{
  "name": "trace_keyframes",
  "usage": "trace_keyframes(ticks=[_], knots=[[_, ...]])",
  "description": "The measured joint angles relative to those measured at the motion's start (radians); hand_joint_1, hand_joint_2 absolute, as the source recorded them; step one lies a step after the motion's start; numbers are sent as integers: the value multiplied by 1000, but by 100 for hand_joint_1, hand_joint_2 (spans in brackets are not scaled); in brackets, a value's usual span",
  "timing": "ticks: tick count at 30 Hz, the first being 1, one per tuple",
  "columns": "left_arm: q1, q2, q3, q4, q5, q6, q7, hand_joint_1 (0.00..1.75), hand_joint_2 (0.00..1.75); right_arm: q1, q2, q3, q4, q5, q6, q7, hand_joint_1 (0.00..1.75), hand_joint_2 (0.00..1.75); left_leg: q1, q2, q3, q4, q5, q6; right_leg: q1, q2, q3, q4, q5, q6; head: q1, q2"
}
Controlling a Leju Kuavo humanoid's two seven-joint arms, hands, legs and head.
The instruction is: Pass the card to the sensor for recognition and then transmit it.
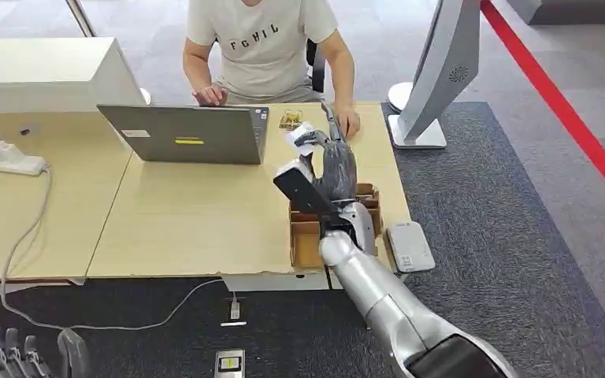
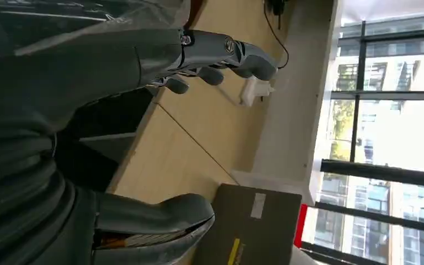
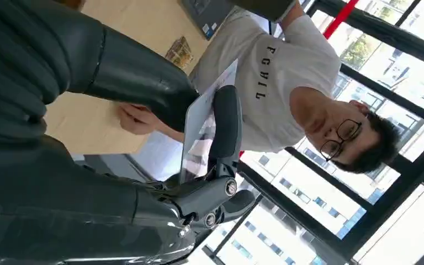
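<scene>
Right hand (image 1: 332,161) was raised over the far right part of the wooden table (image 1: 197,228), above the cardboard box (image 1: 307,236). Thumb and a finger (image 3: 226,127) pinched the card (image 3: 201,130), held edge-up toward the person (image 1: 264,47) seated behind the laptop (image 1: 185,134). The person's hand (image 1: 348,120) rested on the table just beyond the card. A white card reader (image 1: 410,246) lay on the table's right edge, beside the box. Left hand (image 1: 24,353) hung low near the floor, fingers (image 2: 215,52) spread and holding nothing.
</scene>
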Motion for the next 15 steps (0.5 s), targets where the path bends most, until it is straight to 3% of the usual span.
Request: trace_keyframes(ticks=[15], knots=[[-3,-2,11,-28,42,0,0,0,175,332,-137,-3,-455,-54,27,21,175,175,0,0,0,0,-1,0,0,0,0,0,0,0,0,0]])
